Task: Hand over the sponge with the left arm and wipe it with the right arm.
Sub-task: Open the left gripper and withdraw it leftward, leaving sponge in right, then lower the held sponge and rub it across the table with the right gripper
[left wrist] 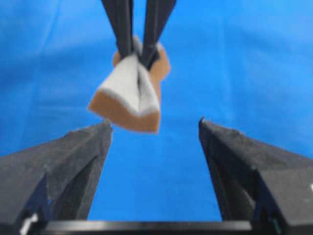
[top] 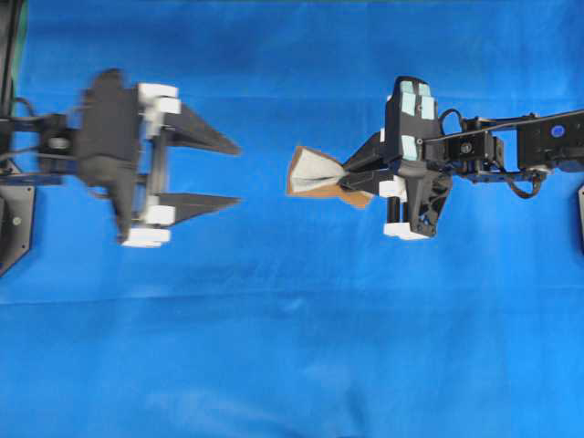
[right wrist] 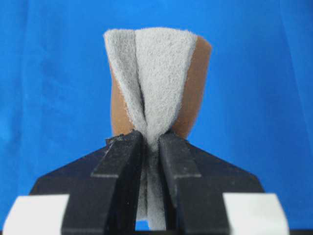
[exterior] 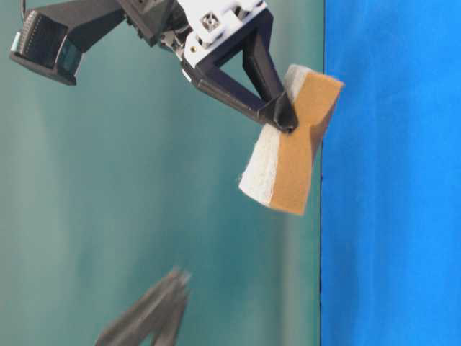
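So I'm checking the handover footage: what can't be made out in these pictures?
- Left claw: motion-blurred overhead; table-level view shows only a smeared tip at the bottom edge.
- Sponge: its pinched middle is hidden between the right claw's fingers.
- Right arm: cut off by the overhead view's right edge.

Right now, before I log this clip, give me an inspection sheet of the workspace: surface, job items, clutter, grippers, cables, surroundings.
Surface: blue cloth covers the table, lightly creased.
Job's things: sponge, grey-white face and orange-brown backing, pinched into a fold, held above the cloth.
Clutter: nothing seen.
Grippers: right gripper, teal pads on its housing, shut on the sponge; left gripper open, apart from the sponge, blurred.
Cables: black cable loops along the right arm; a cable by the left arm's base.
Surroundings: teal-green backdrop in the table-level view; dark mounts at both overhead edges.
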